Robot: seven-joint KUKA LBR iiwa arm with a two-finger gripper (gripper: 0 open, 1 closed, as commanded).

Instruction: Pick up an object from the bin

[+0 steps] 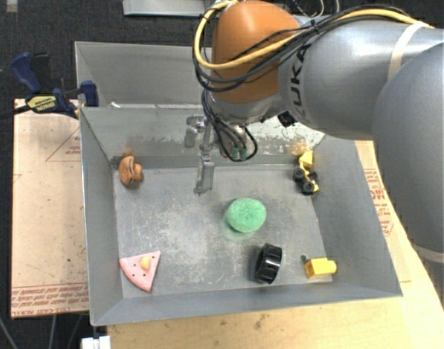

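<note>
My gripper [202, 187] hangs low over the bare floor at the back middle of the bin, with nothing seen in it. The nearest thing is a round green foam disc [245, 215], lying a little to its right and toward the front. A small brown knotted lump [130, 171] rests to its left, against the bin's left wall.
A yellow and black toy vehicle [306, 173] lies by the right wall. Near the front are a black ribbed cap [267, 263], a small yellow block [320, 268] and a pink wedge with yellow dots [141, 270]. The arm and its orange cover hang over the back right.
</note>
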